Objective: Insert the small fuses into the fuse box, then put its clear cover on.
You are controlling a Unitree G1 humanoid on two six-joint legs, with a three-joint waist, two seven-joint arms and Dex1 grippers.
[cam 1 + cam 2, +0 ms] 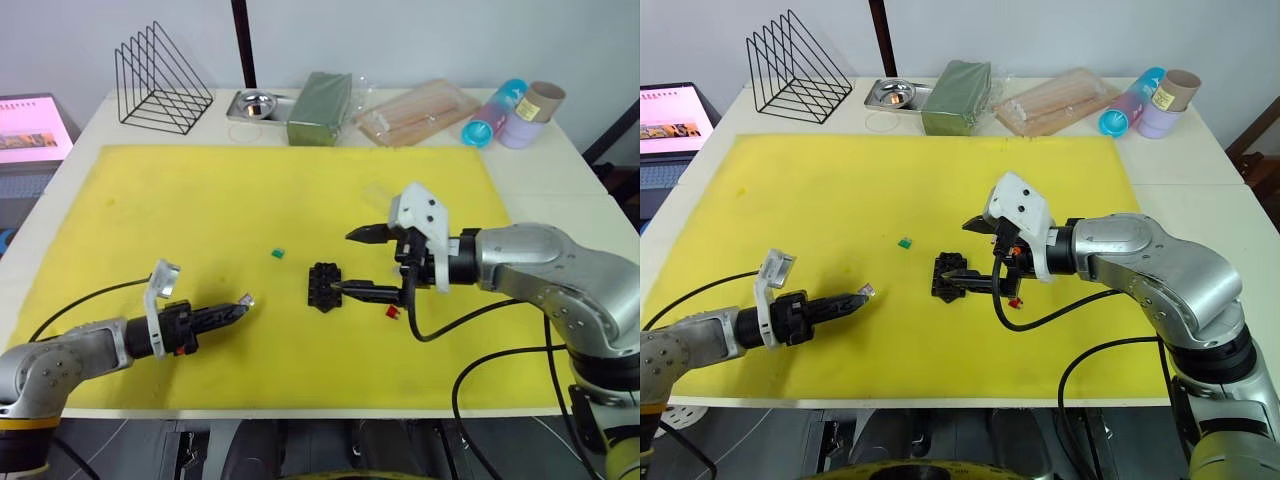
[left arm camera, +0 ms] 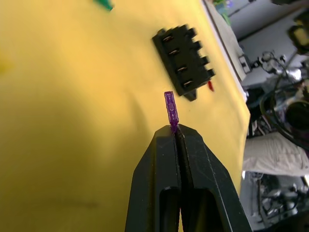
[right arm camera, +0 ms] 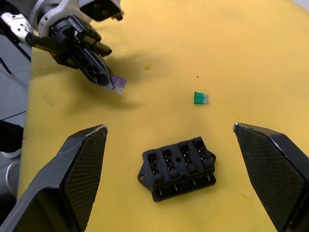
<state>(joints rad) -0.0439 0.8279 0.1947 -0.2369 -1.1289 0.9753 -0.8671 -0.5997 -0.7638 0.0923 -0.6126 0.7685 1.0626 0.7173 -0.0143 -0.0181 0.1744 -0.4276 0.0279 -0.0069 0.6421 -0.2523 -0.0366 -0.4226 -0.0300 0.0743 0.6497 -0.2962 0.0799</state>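
The black fuse box (image 1: 323, 286) lies on the yellow mat (image 1: 180, 200), its slotted top up. My right gripper (image 1: 362, 262) stands open just right of it, its fingers well above the table. My left gripper (image 1: 238, 304) hovers left of the box, shut on a purple fuse (image 2: 171, 108) that sticks out past its fingertips (image 2: 166, 140). A green fuse (image 1: 278, 254) rests on the mat behind and left of the box. A red fuse (image 1: 393, 312) lies by the box's right front corner. A faint glassy shape (image 1: 379, 194) beyond the right gripper may be the clear cover.
Along the table's back edge stand a black wire rack (image 1: 160, 80), a steel tray (image 1: 255, 105), a dark green block (image 1: 320, 108), a clear bag of sticks (image 1: 418, 112) and some coloured tubes (image 1: 510, 112). A lit screen (image 1: 30, 128) sits far left.
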